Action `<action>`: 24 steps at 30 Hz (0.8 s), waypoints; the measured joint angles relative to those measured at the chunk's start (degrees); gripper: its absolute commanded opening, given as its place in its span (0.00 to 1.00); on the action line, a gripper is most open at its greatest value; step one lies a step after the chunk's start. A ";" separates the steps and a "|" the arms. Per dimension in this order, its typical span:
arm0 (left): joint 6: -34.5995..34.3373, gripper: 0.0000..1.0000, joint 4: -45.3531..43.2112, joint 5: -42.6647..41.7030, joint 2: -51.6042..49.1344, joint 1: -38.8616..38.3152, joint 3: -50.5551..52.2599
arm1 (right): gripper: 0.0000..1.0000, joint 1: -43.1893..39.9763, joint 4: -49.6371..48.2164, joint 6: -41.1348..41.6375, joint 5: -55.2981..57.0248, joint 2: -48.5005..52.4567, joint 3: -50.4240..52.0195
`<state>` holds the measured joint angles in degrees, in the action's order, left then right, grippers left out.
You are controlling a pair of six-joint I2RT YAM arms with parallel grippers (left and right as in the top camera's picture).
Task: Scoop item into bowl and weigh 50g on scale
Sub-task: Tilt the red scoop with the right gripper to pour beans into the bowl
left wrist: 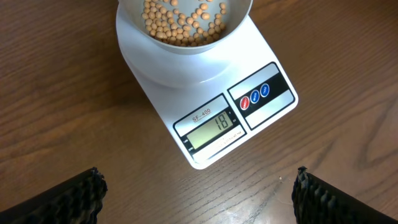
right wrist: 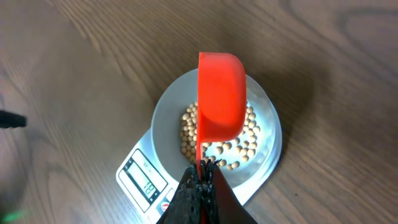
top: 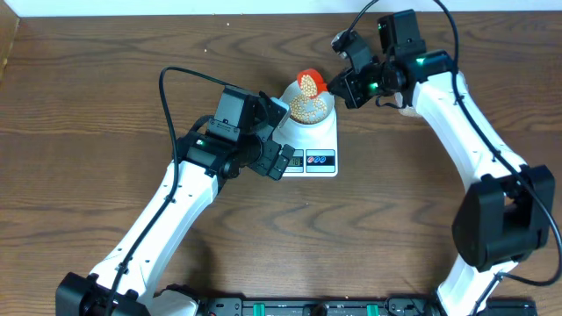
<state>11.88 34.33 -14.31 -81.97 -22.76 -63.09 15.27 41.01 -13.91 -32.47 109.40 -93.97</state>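
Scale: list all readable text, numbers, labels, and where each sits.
"SF-400": label above the display on the scale.
"18": on the display.
Fine print under the display: too small to read.
Marks on the red and blue buttons: too small to read.
Right wrist view: display digits blurred.

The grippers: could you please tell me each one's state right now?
Left gripper: open, holding nothing.
Right gripper: shut on the red scoop.

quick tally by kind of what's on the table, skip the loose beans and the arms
scale: 1
bowl: 1
red scoop: 1
total: 3
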 measured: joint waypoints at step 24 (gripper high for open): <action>0.00 0.98 0.00 0.00 0.00 0.00 0.00 | 0.01 2.49 1.99 -3.52 5.31 -1.81 -0.07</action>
<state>11.88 34.33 -14.31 -81.97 -22.76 -63.09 17.76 43.00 -17.43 -27.16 107.59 -94.04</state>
